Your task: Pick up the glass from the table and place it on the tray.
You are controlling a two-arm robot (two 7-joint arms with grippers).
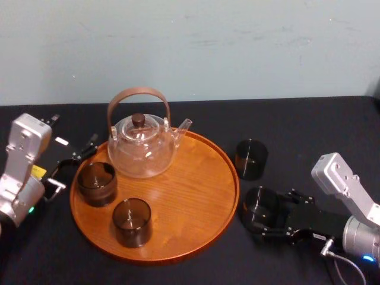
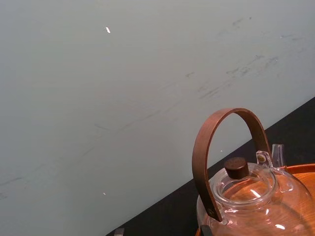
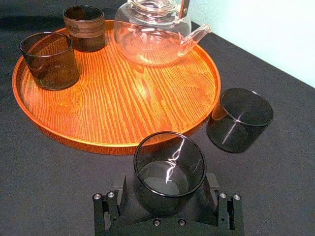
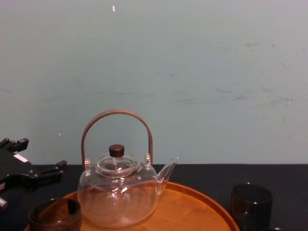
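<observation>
Nearest, at the near right, the right pincer (image 3: 169, 184) is held apart around the glass (image 3: 170, 160), upright on the surface (image 3: 275, 191) just beside the tray (image 3: 123, 103); it should be clamped gently and raised above the rim, with the left pincer (image 1: 74, 161) parked far left.

Tray (image 1: 196, 184) on black surface (image 1: 297, 124) carries teapot (image 1: 141, 147), left glass (image 1: 96, 183) and front glass (image 1: 131, 221). Spare glass (image 1: 251, 158) stands off its right rim. Right hand (image 1: 259, 215) surrounds the fourth glass (image 1: 260, 202). Left hand (image 1: 76, 161), fingers apart, sits beside left rim.
</observation>
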